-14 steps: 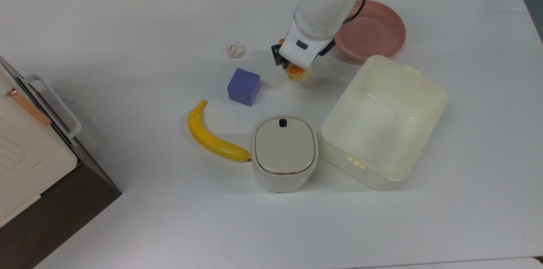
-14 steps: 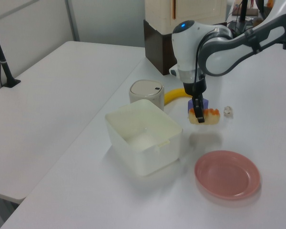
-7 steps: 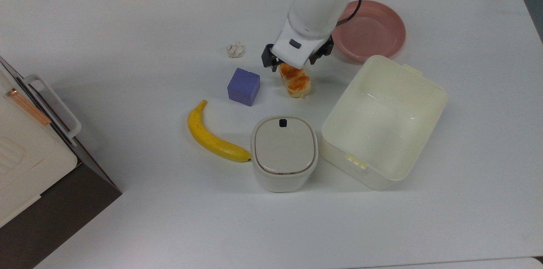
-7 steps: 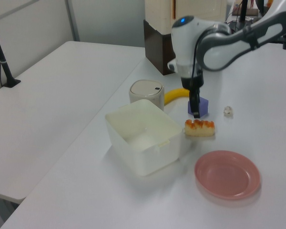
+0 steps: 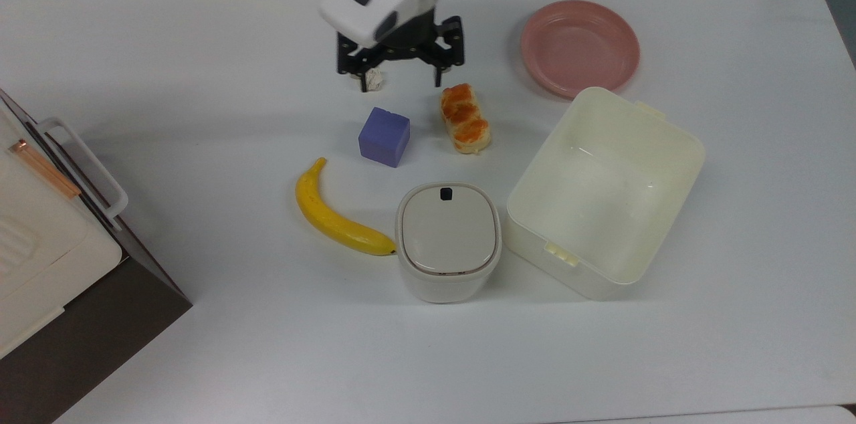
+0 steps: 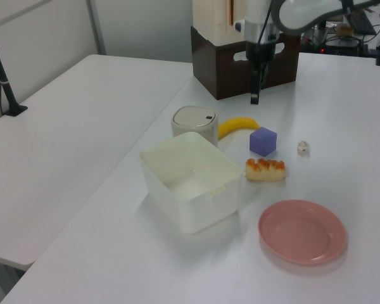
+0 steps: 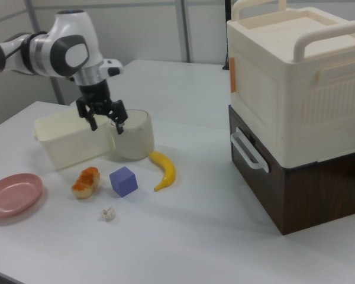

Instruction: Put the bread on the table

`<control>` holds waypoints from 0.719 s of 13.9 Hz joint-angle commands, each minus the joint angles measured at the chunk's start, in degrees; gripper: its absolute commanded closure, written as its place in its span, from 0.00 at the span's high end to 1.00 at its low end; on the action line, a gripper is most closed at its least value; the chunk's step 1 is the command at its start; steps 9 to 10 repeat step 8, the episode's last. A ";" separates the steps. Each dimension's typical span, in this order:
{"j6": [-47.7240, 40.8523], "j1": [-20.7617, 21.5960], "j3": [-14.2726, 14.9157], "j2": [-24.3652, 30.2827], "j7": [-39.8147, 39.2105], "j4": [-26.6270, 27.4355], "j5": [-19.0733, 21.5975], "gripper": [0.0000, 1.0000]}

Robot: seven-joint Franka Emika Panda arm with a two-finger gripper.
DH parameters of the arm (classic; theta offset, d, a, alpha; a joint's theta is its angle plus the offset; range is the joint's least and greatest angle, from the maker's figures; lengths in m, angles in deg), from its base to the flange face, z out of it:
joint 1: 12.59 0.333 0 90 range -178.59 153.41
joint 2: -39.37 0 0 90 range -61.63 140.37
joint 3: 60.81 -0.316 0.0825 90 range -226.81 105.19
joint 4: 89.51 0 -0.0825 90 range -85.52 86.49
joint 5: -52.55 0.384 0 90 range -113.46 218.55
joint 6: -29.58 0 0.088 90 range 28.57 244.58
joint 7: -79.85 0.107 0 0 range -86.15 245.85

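One small glazed tan bread roll (image 5: 465,118) lying mid-frame on the plain white table (image 5: 200,43); gripper (image 5: 400,69) above, spread wide, empty. Probably done; only retreating left.

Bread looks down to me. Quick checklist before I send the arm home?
1. Bread lying on the table, not on the pink plate or in the cream tub: ok.
2. Gripper open, nothing in it: ok.
3. Gripper raised clear of the bread: ok.
4. Bread apart from the purple cube: ok.
5. Bread lying flat, glazed side up: ok.
6. Gap between gripper and paper wad: cannot tell in the top view; the right view shows it well above.
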 commanded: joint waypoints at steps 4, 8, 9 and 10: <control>-0.50 -2.42 -0.33 2.42 1.86 -0.23 -0.22 1.00; -2.17 -2.86 -0.33 3.65 3.36 -0.23 -0.04 1.00; -2.17 -2.86 -0.33 3.65 3.36 -0.23 -0.04 1.00; -2.17 -2.86 -0.33 3.65 3.36 -0.23 -0.04 1.00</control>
